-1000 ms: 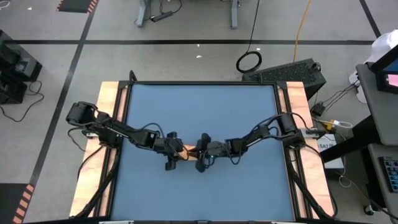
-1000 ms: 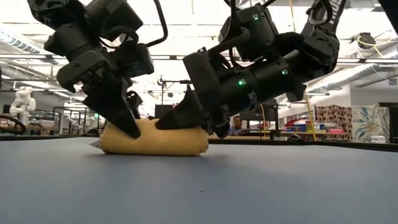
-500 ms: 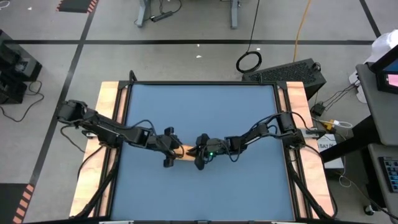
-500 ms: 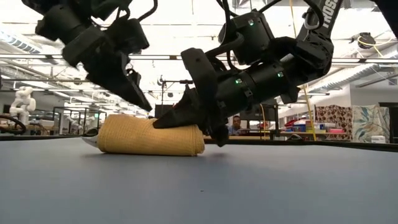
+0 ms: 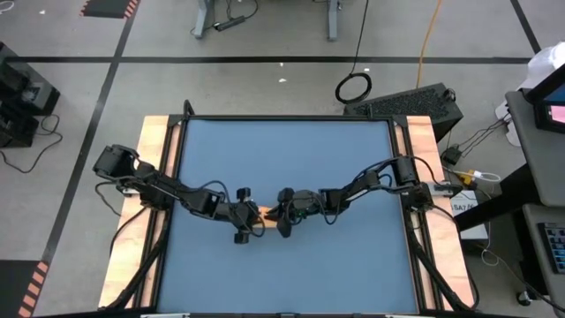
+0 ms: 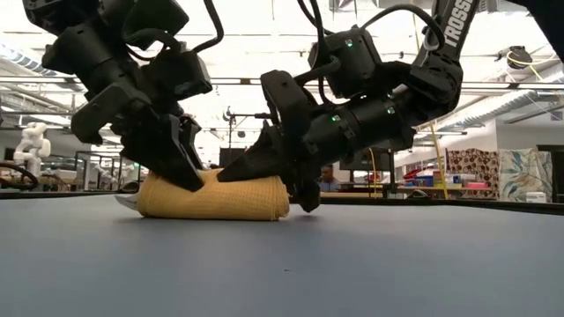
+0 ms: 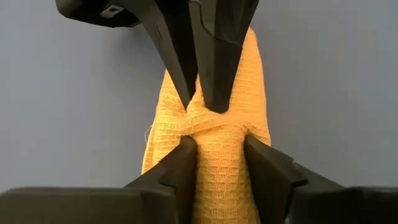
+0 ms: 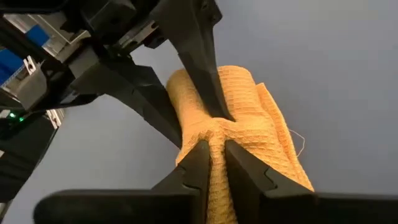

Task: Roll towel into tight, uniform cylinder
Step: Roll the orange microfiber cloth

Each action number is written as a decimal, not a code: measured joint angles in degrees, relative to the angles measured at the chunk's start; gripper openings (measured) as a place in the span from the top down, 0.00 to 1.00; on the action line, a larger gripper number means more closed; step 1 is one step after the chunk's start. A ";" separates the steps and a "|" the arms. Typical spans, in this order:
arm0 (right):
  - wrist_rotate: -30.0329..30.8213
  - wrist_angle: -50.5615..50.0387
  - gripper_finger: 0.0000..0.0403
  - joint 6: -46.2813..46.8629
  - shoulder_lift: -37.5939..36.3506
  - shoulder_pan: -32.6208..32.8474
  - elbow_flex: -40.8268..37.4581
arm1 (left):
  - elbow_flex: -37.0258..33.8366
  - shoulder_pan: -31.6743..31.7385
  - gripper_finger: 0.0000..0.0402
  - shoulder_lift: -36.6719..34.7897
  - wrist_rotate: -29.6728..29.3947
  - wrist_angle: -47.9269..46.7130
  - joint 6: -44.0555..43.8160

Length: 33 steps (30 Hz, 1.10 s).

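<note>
Towel (image 6: 211, 197) lies rolled mid-table, left gripper (image 7: 221, 158) and right gripper (image 8: 216, 163) each pinching a fold of it; tightening step, next likely needs even tucking along the roll.

The high camera looked straight down on the whole blue table (image 5: 291, 159) from far above. The low camera sat at tabletop height, facing level toward the room at twelve o'clock. Both wrist cameras looked closely at the rolled towel (image 7: 214, 134), shared by all views.
</note>
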 joint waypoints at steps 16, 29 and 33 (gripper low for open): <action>3.22 -7.29 0.52 -33.11 -13.71 2.97 -0.22 | -0.02 0.50 0.77 0.14 2.69 -1.11 -1.76; 13.58 9.36 0.95 -33.01 -0.86 7.83 -0.15 | -0.07 2.46 0.77 0.14 8.19 -1.37 -5.52; 13.54 11.99 0.96 -31.79 -0.04 7.43 -0.13 | -0.06 3.30 0.77 0.14 10.11 -2.00 -6.79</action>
